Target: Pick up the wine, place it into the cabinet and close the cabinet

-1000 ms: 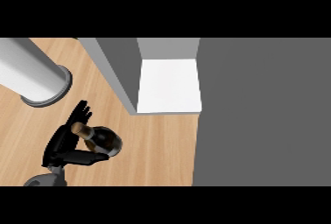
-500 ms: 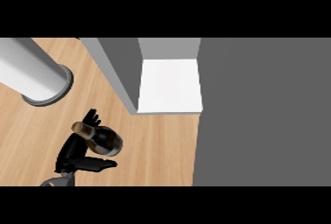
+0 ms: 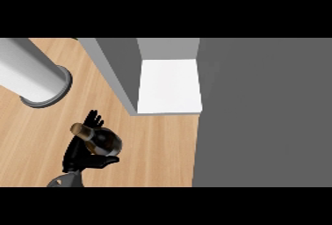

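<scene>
Our black left hand (image 3: 81,154) curls round the dark glass wine bottle with a tan cork (image 3: 97,138), at seven o'clock from the open grey cabinet's white shelf (image 3: 170,85).

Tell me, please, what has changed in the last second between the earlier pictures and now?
The hand reaching round the wine bottle has moved a little to the right and toward the view's lower edge, and its wrist has turned. It has not yet gripped the bottle; nothing was let go. The cabinet, its open door and the grey cylinder on the counter stayed as they were.
</scene>
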